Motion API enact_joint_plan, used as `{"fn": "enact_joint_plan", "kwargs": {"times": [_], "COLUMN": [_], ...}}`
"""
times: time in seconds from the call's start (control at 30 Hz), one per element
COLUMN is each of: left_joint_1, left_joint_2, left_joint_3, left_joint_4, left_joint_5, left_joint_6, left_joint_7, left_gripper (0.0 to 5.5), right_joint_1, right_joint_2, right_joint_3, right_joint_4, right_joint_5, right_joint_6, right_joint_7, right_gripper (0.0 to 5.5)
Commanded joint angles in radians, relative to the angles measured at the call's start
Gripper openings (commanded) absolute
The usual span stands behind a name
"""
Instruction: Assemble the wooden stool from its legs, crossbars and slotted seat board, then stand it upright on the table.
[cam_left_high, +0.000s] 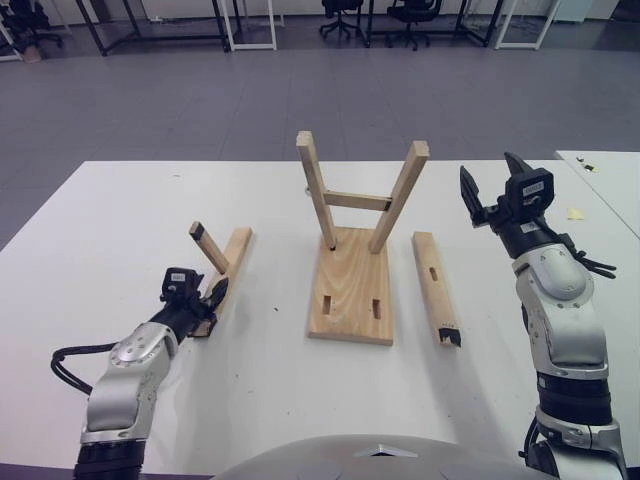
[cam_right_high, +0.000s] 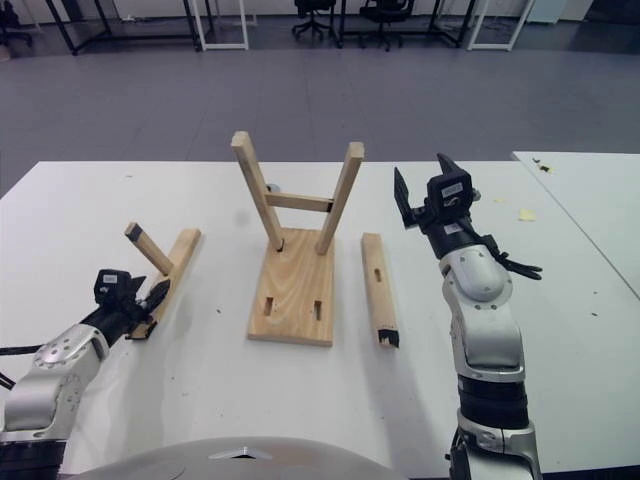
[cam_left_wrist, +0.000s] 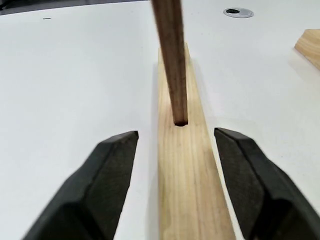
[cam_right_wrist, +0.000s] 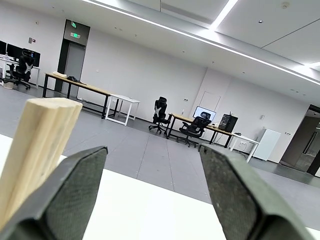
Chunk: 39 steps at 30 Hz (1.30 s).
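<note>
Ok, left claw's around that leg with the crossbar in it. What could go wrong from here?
1. The left claw sits open at the near end of the flat leg; lifted from there, the leg could droop and its crossbar might work loose.
2. The right claw hangs open beside the upright leg on the seat board; a careless swing could knock it askew.

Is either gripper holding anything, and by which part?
Nothing is held. The left gripper is open astride the leftmost leg; the right gripper is open in midair.
</note>
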<state>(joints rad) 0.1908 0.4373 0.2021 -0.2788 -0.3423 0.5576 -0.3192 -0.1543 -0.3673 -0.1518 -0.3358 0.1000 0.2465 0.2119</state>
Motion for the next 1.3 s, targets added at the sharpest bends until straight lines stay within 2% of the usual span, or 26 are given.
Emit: {"fn": "enact_joint_plan", "kwargs": {"times": [0.03,0.07,0.27,0.57,0.63,0.73,0.8,0.87,0.97,1.07,1.17,1.3], "left_joint_1": [-0.032,-0.031,-0.023,-0.029,-0.053,-0.173,-0.282,-0.435,-0.662,-0.821,-0.856,-0.808], "left_joint_2": [0.057,0.065,0.055,0.080,0.074,0.073,0.116,0.183,0.211,0.137,0.096,0.117], "left_joint_3": [0.012,0.001,-0.039,-0.072,-0.038,0.095,0.183,0.202,0.102,-0.056,-0.164,-0.202], "left_joint_4": [-0.056,-0.052,-0.024,0.009,0.017,-0.014,-0.036,-0.036,-0.057,-0.097,-0.143,-0.192], "left_joint_5": [-0.015,-0.007,0.017,0.065,0.051,-0.070,-0.152,-0.187,-0.200,-0.210,-0.202,-0.182], "left_joint_6": [0.157,0.183,0.240,0.192,0.149,0.091,0.090,0.091,0.088,0.081,0.068,0.053], "left_joint_7": [0.002,0.000,0.000,-0.034,-0.040,-0.085,-0.120,-0.148,-0.189,-0.225,-0.259,-0.297], "left_gripper": [3.50,3.73,3.76,2.05,2.05,2.05,2.05,2.05,2.05,2.05,2.05,2.05], "right_joint_1": [-0.003,-0.004,-0.015,-0.040,-0.058,-0.135,-0.226,-0.366,-0.598,-0.753,-0.774,-0.772], "right_joint_2": [0.000,0.005,0.013,0.023,0.040,0.061,0.061,0.076,0.151,0.253,0.307,0.296], "right_joint_3": [0.014,0.018,0.040,0.019,-0.014,-0.102,-0.172,-0.235,-0.259,-0.213,-0.197,-0.199], "right_joint_4": [0.017,0.016,0.021,0.030,0.034,0.027,0.019,0.021,0.055,0.108,0.141,0.144], "right_joint_5": [-0.018,-0.019,-0.024,-0.006,0.050,0.218,0.356,0.537,0.812,0.995,1.097,1.184], "right_joint_6": [-0.004,-0.004,0.001,0.045,0.093,0.201,0.273,0.361,0.480,0.551,0.579,0.585], "right_joint_7": [0.004,0.004,0.007,-0.007,-0.007,0.008,0.007,-0.025,-0.113,-0.204,-0.286,-0.346], "right_gripper": [3.40,3.40,3.40,3.40,3.40,3.40,3.40,3.40,3.40,3.40,3.40,3.40]}}
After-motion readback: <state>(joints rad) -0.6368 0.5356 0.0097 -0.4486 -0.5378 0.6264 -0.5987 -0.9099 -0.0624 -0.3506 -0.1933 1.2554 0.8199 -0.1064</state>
